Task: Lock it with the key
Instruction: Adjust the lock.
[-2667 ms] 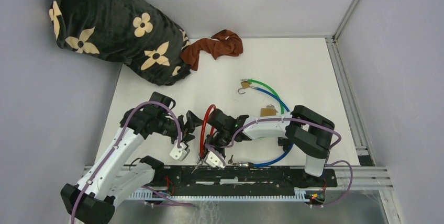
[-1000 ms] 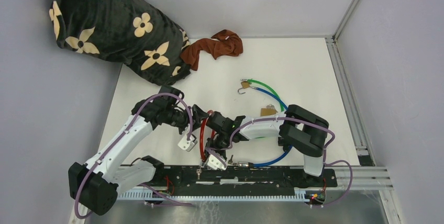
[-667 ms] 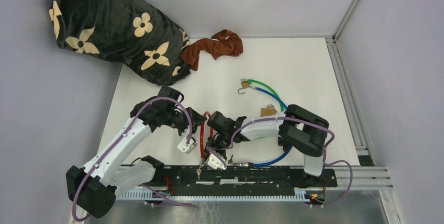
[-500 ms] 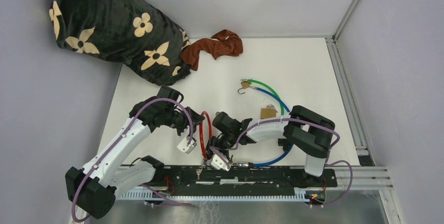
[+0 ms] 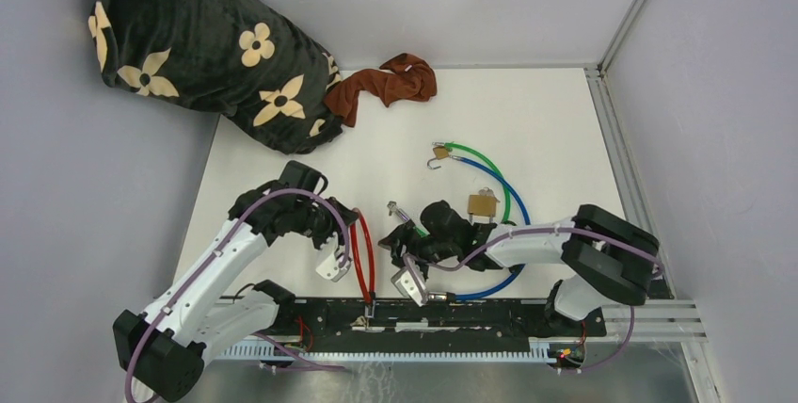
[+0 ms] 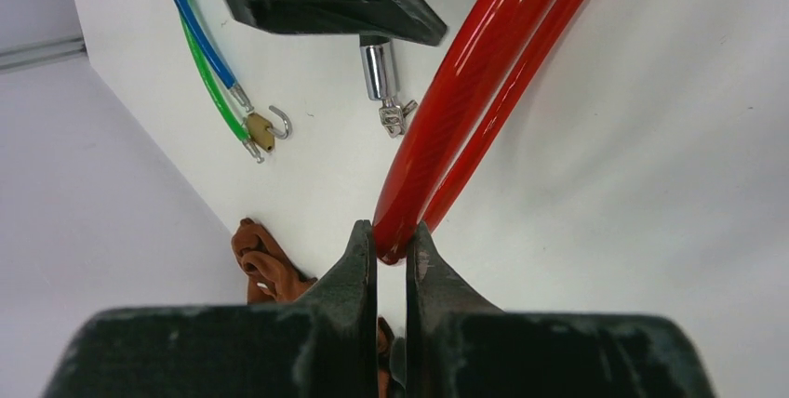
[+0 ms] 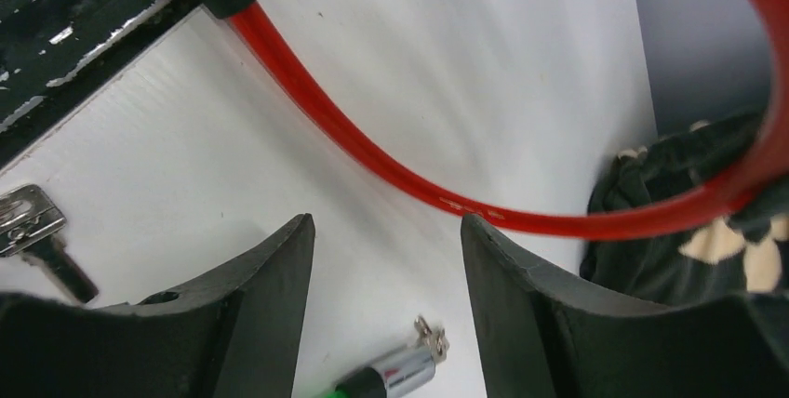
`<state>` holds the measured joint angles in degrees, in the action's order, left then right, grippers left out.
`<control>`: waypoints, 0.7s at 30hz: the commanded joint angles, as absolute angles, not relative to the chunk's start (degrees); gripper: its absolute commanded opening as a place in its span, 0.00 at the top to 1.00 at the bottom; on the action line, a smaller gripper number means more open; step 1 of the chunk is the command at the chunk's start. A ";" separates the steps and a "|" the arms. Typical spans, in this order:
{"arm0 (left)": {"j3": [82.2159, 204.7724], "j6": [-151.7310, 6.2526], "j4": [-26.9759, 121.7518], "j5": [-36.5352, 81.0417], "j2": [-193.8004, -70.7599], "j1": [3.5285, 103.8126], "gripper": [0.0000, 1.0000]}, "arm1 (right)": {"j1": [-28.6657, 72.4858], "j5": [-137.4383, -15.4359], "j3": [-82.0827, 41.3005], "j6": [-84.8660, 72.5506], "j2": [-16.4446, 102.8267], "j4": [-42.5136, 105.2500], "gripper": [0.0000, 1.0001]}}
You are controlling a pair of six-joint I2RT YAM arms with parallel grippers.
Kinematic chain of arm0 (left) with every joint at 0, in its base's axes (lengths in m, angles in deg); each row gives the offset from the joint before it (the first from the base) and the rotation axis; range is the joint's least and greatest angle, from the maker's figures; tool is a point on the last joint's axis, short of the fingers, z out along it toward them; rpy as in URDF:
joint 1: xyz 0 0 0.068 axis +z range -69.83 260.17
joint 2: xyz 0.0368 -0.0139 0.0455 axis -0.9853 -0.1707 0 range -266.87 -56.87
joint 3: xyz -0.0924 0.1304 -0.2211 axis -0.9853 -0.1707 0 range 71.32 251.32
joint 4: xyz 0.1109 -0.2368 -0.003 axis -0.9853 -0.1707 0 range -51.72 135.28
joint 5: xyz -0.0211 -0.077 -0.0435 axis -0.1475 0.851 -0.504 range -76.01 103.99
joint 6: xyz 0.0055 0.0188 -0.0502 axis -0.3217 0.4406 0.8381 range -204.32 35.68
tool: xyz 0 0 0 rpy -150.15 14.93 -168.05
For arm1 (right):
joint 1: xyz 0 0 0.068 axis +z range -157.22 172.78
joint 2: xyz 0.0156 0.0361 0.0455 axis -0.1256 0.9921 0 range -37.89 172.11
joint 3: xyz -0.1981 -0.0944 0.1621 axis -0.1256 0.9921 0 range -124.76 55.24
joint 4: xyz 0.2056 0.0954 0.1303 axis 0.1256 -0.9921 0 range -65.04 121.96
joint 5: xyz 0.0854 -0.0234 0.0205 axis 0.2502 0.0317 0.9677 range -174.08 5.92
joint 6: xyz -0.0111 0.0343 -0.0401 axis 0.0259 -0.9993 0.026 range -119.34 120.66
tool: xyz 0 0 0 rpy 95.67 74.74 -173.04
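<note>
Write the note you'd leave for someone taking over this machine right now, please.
Left gripper: shut on the red cable, pinching its loop.
Right gripper: open, empty, over the green cable's metal end.
Key: lying free on the table by the black rail.
Brass padlock: beside the right arm; smaller padlock, shackle open, farther back.
Done: key not yet picked up.
Left: fetch key, fit it to a padlock, lock.

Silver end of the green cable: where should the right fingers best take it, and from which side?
Probably the round sleeve, pinched across its width from above: it lies flat on the table with bare surface both sides; its tip ring looks too small.
</note>
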<state>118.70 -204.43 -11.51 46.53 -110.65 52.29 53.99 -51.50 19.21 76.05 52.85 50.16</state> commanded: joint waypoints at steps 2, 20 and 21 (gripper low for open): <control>116.80 -223.89 -10.38 43.17 -109.81 51.96 0.98 | 53.66 -60.49 26.04 61.77 42.38 60.69 0.33; 114.61 -221.15 -7.87 41.79 -108.15 51.94 0.98 | 82.29 -113.57 22.04 -2.86 40.66 70.85 0.34; 114.70 -220.94 -7.93 41.77 -108.36 51.96 0.98 | 82.56 -113.51 21.62 -2.87 41.03 70.81 0.33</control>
